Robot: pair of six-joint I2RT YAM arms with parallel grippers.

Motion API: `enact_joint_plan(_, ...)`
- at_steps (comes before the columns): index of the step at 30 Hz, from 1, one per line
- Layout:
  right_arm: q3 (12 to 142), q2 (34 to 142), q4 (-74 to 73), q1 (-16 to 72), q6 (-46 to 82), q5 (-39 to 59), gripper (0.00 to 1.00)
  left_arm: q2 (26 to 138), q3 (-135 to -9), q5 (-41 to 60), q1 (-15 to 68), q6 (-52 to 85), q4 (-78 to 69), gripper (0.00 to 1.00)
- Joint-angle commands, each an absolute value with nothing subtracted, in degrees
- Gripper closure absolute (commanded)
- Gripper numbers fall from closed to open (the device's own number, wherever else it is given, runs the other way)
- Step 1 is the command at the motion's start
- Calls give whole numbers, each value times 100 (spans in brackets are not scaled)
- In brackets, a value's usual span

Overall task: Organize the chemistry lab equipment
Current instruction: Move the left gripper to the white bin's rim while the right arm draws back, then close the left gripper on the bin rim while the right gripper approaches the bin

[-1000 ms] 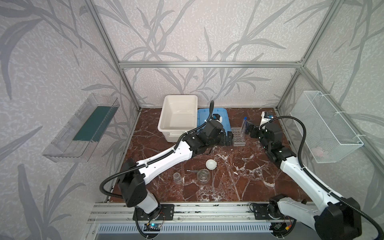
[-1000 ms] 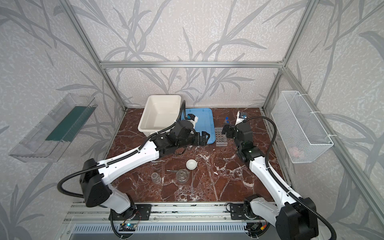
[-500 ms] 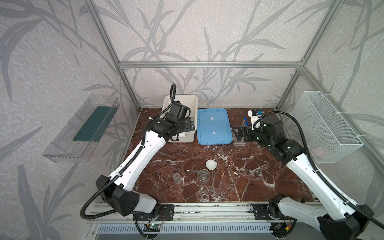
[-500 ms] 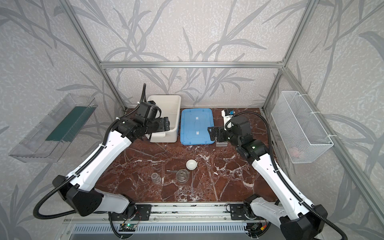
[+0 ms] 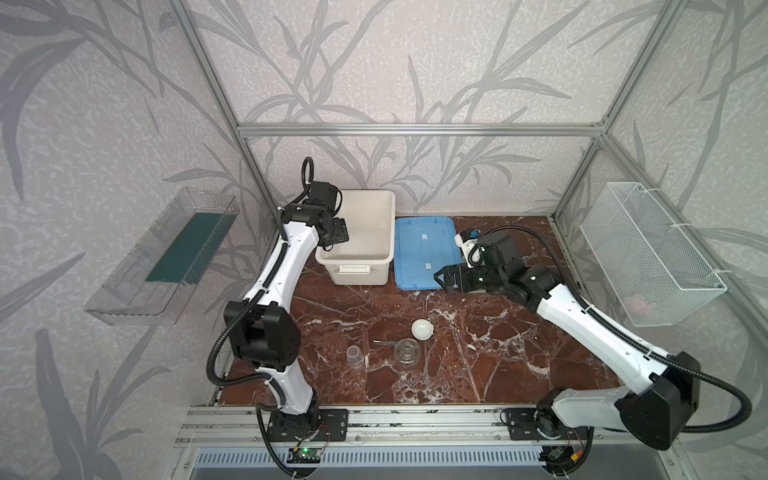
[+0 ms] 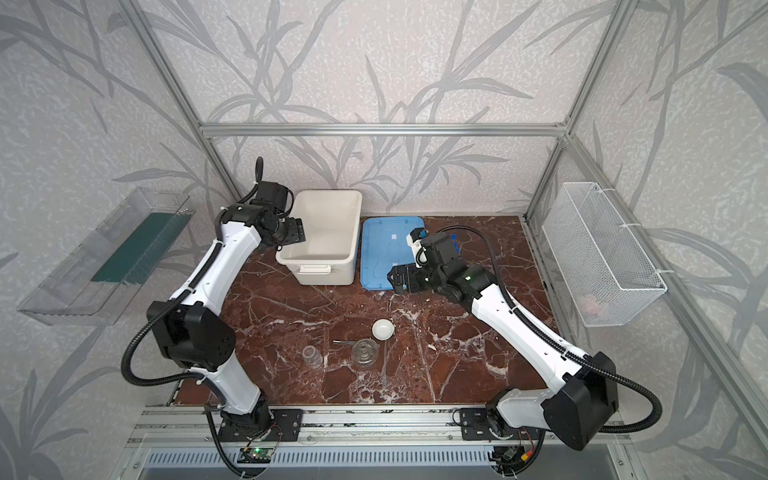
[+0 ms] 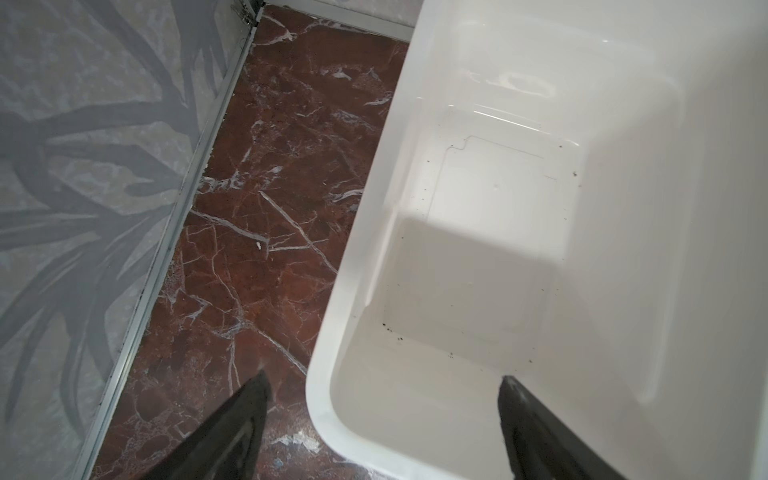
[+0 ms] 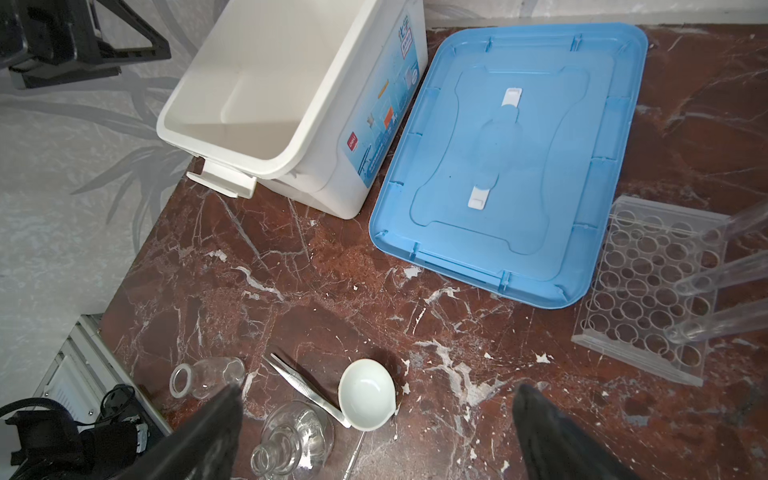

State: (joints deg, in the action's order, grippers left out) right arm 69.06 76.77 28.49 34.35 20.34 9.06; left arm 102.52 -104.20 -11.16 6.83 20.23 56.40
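The left arm stands folded high at the elbow. The left gripper (image 5: 337, 235) hangs over the left rim of the white tub (image 5: 376, 272) with its jaws wide apart and empty, one finger outside the wall and one inside. The right arm lies low and stretched toward the middle. The right gripper (image 5: 441, 279) is at the near corner of the blue lid (image 5: 419, 249), also wide and empty. The clear rack (image 8: 648, 286) with three test tubes (image 8: 715, 274) sits just beside the lid. The white dish (image 5: 422, 329), tweezers (image 5: 386, 343) and two glass flasks (image 5: 407, 353) are grouped on the table (image 5: 498, 365), nearer the front.
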Motion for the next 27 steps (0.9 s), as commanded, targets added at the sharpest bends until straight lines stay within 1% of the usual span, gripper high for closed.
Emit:
enact_joint_plan(1,7064,7732,2730,3478,1971,906,1,10506,-10879,-1387,572,1683,5744,13)
enact_joint_plan(7,7040,7848,2595,3472,1824,859,1,11093,-11250,-1157,360,1679,5784,13)
enact_joint_plan(12,7007,7909,2537,3476,1741,872,1,11346,-11293,-863,273,1753,5695,28)
enact_joint_plan(13,7009,7910,2543,3479,1724,866,1,11370,-11292,-872,264,1758,5691,30)
enact_joint_plan(18,6935,7840,2428,3477,1705,808,1,11487,-11292,-1013,248,1719,5656,32)
enact_joint_plan(22,6927,7840,2379,3479,1713,826,1,11591,-11369,-1014,234,1697,5651,40)
enact_joint_plan(25,6924,7874,2344,3478,1729,837,1,11669,-11416,-1075,223,1626,5490,41)
enact_joint_plan(27,6936,7901,2331,3478,1742,861,1,11809,-11550,-953,177,1544,5380,44)
